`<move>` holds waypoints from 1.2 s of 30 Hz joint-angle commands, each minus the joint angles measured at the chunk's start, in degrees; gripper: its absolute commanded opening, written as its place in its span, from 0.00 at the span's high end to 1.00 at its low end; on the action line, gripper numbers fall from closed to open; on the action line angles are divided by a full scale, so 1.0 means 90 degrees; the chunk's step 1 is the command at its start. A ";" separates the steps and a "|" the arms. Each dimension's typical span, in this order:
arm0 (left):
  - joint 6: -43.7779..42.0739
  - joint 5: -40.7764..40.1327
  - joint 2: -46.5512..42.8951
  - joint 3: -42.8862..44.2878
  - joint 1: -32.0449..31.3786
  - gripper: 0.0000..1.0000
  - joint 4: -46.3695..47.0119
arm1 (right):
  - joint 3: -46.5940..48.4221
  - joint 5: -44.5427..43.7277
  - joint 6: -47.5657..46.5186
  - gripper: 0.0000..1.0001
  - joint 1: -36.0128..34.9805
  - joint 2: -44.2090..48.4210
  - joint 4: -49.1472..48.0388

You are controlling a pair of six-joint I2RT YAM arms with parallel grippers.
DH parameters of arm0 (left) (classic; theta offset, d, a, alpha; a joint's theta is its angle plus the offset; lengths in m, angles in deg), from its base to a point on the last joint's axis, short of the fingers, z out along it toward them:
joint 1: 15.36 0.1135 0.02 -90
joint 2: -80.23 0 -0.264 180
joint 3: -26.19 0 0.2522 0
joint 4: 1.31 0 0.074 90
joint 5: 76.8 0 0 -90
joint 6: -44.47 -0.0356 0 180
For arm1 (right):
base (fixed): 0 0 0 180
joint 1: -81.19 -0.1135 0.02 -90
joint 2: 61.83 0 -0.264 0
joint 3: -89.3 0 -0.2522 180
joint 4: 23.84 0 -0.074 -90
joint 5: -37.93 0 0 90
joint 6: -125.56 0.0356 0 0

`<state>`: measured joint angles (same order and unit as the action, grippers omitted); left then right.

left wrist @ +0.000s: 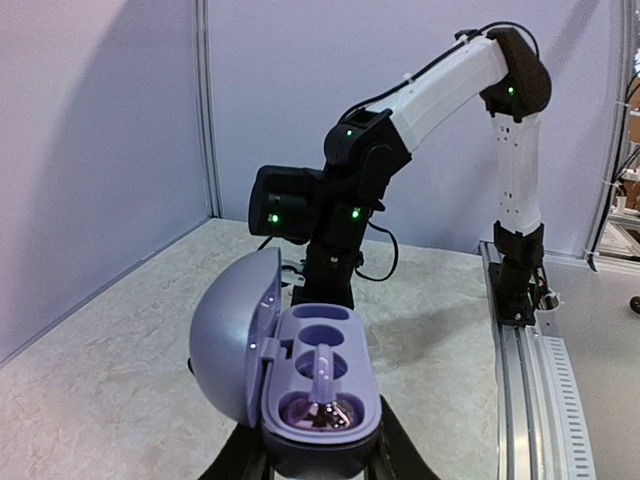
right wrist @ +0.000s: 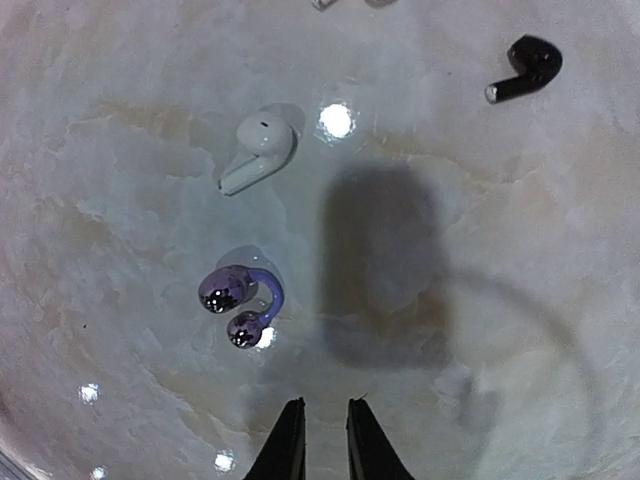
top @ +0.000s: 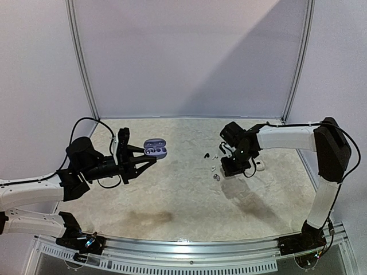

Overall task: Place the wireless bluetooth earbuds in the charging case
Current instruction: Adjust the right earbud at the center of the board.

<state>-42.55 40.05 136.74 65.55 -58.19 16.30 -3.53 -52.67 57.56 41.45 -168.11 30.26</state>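
Purple, slippery earbud [right wrist: 240, 305] is best pinched at its band by narrow, empty right fingers [right wrist: 288, 440]; case [left wrist: 320, 390] is held by left fingers [left wrist: 240, 462].

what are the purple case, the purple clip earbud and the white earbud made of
purple case: probably moulded plastic, satin lavender; the lid shows a soft, even sheen.
purple earbud: glossy ends that mirror the lights, perhaps plated plastic; what its thin bridge is made of cannot be told.
white earbud: smooth white plastic by the look, mild gloss.
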 commanded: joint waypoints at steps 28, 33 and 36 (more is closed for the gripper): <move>-0.0190 0.0017 -0.0282 -0.0142 0.0032 1.00 -0.0044 | 0.0320 0.0750 0.1027 1.00 -0.0723 -0.1330 -0.1311; -0.0205 0.0005 -0.0307 -0.0169 0.0032 1.00 -0.0060 | 0.0559 0.0807 0.0850 1.00 -0.0839 -0.1426 -0.1223; -0.0229 0.0005 -0.0338 -0.0169 0.0032 1.00 -0.0093 | 0.0622 0.0744 0.0203 0.99 -0.1039 -0.1183 -0.1118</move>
<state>-43.86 39.94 134.84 65.27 -58.19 15.80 0.84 -46.35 64.92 34.41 -178.67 18.15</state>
